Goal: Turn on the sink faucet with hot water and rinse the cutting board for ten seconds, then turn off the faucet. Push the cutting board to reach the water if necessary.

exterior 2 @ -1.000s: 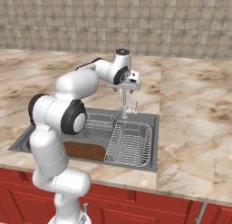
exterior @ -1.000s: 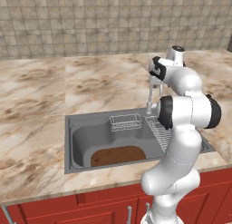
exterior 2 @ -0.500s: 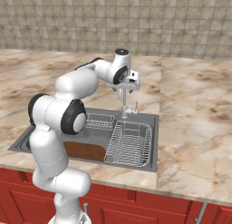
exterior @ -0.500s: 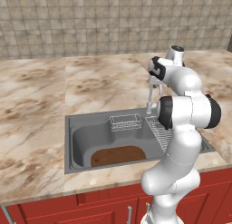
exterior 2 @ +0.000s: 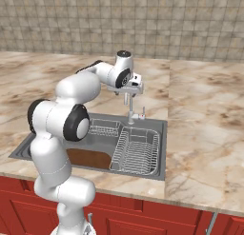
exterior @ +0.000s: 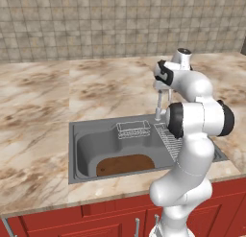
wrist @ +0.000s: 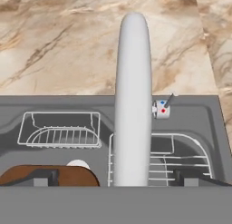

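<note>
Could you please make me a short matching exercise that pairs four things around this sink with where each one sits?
Things:
1. cutting board
2. small wire basket
3. dish rack
4. sink faucet

Places:
A. at the back wall of the sink, left of the faucet
B. directly below the gripper, standing at the basin's back edge
C. flat on the basin floor, near the front
D. in the basin's right part

Pairs: 1-C, 2-A, 3-D, 4-B
</note>
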